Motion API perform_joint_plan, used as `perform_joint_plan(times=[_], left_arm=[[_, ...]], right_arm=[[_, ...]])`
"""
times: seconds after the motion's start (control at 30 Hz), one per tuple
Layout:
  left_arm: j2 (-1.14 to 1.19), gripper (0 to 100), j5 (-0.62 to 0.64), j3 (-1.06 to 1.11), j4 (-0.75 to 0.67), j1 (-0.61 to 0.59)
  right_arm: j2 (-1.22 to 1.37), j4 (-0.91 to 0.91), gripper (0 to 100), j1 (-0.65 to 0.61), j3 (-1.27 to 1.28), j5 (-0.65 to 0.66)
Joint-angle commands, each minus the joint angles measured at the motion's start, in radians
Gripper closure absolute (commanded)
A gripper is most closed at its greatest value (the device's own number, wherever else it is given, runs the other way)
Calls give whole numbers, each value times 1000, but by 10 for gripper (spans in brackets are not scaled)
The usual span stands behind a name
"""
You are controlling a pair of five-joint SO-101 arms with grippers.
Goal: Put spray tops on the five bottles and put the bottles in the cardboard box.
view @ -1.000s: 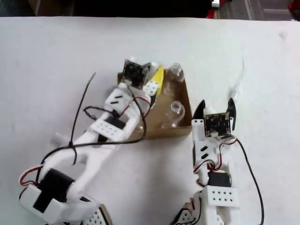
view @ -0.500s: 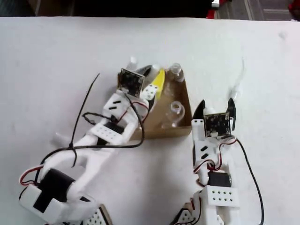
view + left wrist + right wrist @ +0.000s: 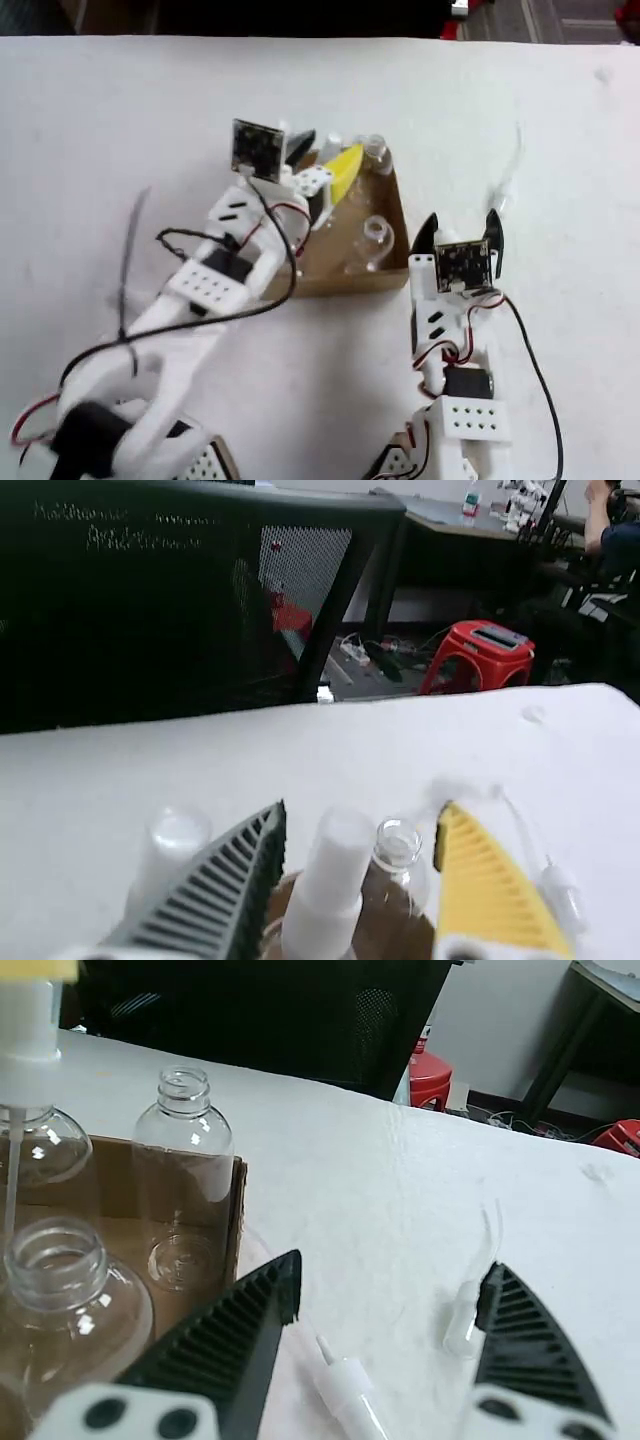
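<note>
while the left hand [image 3: 328, 150] hung spread around a spray-topped bottle [image 3: 330, 880] standing in the cardboard box [image 3: 345, 281], the right hand [image 3: 462, 221] sat spread just beside the box, over the worktop [image 3: 520, 90] near a loose spray top [image 3: 345, 1385].

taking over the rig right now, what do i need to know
Left hand open over the cardboard box, fingers either side of a spray top sitting on a bottle.
Right hand open beside the box, holding nothing.
Three uncapped bottles stand in the box; two loose spray tops lie on the table.
Done: two tops on. Left: top those three.
</note>
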Motion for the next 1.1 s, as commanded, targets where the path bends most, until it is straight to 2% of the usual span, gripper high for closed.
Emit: perform_joint_plan(times=[0.0, 0.17, 0.27, 0.4, 0.67, 0.8, 1.07], left_arm=[[-268, 778, 15, -46, 175, -15], [-513, 778, 17, -149, 483, -22], [-605, 778, 17, -232, 660, -76], [-647, 778, 17, -299, 888, -240], [-647, 778, 17, -285, 1274, -654], [-645, 778, 20, -173, 1307, -728], [-645, 775, 140, 63, 1192, -769]], right_arm=[[2, -22, 738, 5, -3, 14], [1, -21, 738, 5, -3, 14], [1, -21, 738, 5, -3, 14], [1, -19, 738, 5, -3, 14], [1, -19, 738, 4, -3, 14], [2, -19, 738, -16, -2, 14], [2, -18, 738, -16, 0, 14]])
